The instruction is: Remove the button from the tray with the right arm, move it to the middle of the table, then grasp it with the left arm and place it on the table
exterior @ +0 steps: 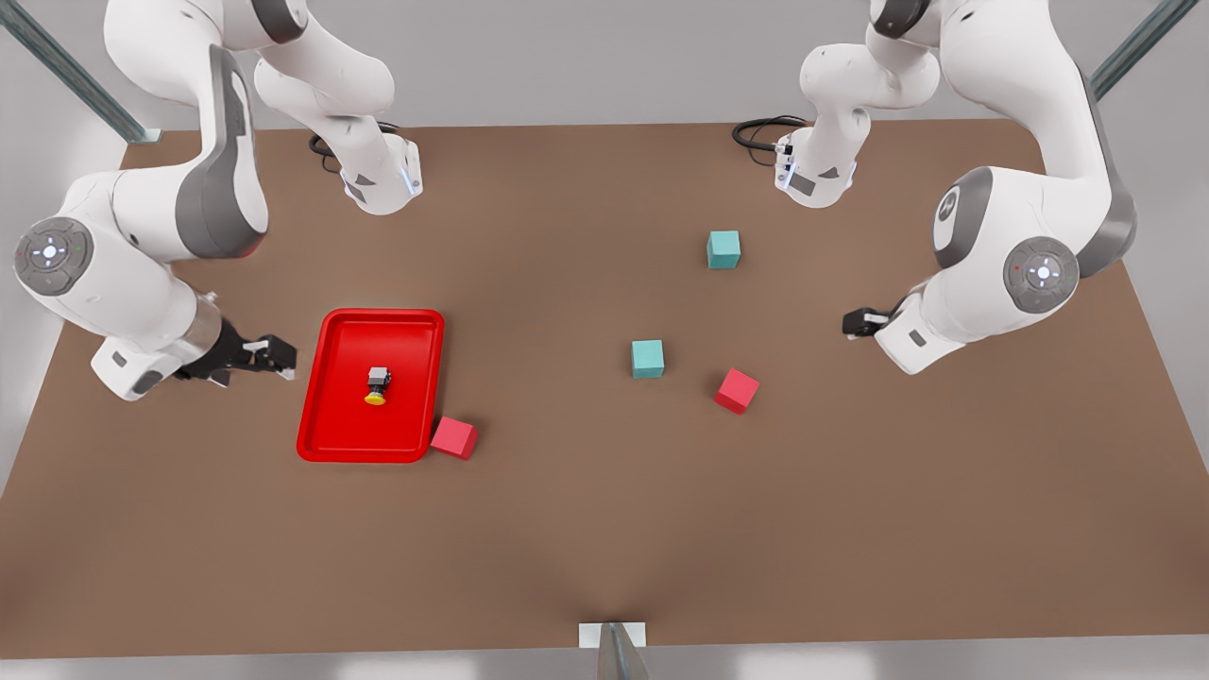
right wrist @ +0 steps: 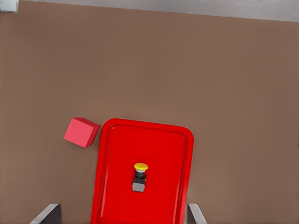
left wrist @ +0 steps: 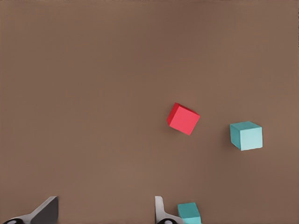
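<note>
The button [exterior: 378, 385] is observed lying on its side inside the tray [exterior: 329, 416], near the tray's middle, its yellow cap turned toward the near edge of the surface [exterior: 604, 529] in the front view. In the right wrist view the button [right wrist: 139, 177] is seen on the tray floor [right wrist: 163, 149], untouched.

The tray is placed on the front view's left half of the surface. A red cube [exterior: 454, 437] is recorded just beside the tray's near corner, on its side toward the front view's right; whether it touches the rim cannot be told.

The right gripper [exterior: 272, 357] is held just beside the tray's edge on the front view's left, above the surface. Its fingers [right wrist: 46, 213] are spread apart and grasp nothing.

The left gripper [exterior: 861, 323] is held over the front view's right side, well apart from the tray. Its fingers [left wrist: 44, 211] are likewise released and empty.

Between the two grippers, two teal cubes [exterior: 723, 249] [exterior: 647, 359] and a second red cube [exterior: 737, 391] are noted resting on the surface, apart from one another.
</note>
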You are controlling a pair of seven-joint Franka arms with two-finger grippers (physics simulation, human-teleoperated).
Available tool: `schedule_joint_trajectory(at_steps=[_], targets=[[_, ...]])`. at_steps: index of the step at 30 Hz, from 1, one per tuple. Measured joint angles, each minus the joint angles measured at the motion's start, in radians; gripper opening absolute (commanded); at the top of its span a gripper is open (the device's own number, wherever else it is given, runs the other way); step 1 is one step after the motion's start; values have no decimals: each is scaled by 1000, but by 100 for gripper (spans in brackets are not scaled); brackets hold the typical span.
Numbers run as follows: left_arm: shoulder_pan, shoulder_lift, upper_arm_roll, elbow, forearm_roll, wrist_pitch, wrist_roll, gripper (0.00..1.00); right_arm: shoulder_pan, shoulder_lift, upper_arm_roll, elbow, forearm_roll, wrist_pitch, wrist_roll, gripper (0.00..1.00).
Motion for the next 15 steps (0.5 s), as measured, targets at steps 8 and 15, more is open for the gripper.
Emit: schedule_joint_trajectory(at_steps=[8,15], targets=[[-47,1,-12,-8,15,-30,-23,100,-33,52,19,-52,7,11,8,100],[-152,45,-15,10,20,0,-75,100,59,98,80,-85,-10,-29,90,100]])
